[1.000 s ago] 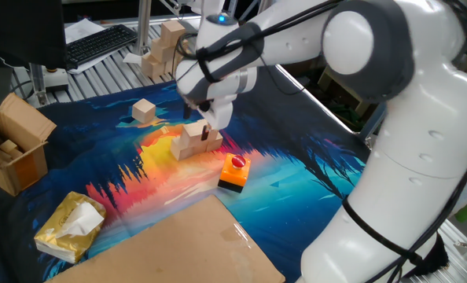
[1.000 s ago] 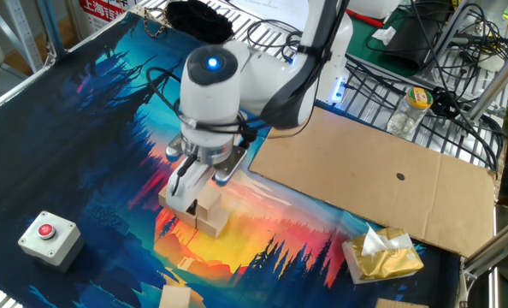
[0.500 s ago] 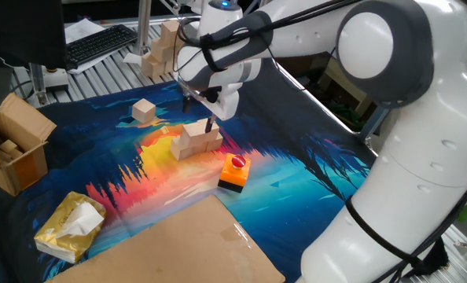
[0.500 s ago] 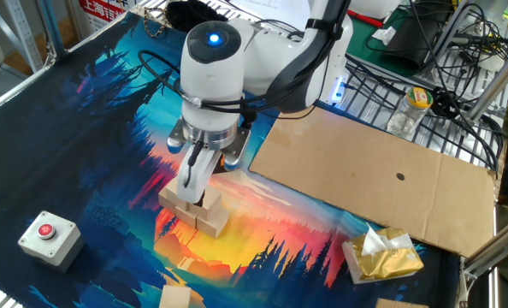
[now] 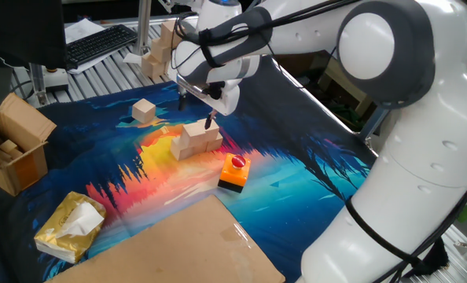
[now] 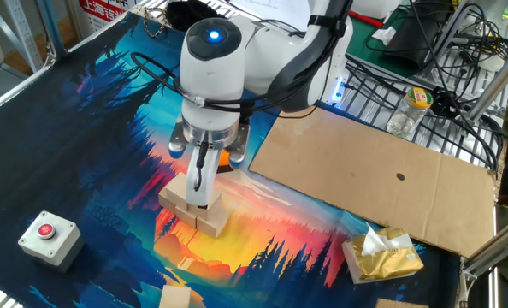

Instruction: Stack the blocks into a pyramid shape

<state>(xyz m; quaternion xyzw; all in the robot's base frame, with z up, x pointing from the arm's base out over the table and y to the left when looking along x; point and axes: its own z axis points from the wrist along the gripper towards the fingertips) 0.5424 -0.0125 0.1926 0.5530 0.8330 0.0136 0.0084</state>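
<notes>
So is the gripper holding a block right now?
No: the gripper hangs open and empty above the stacked blocks, with a visible gap between its fingertips and the top block.

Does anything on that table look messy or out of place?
Mostly the crumpled gold packet near the cardboard sheet, torn open with white tissue spilling out. One wooden block also sits apart from the stacked blocks.
</notes>
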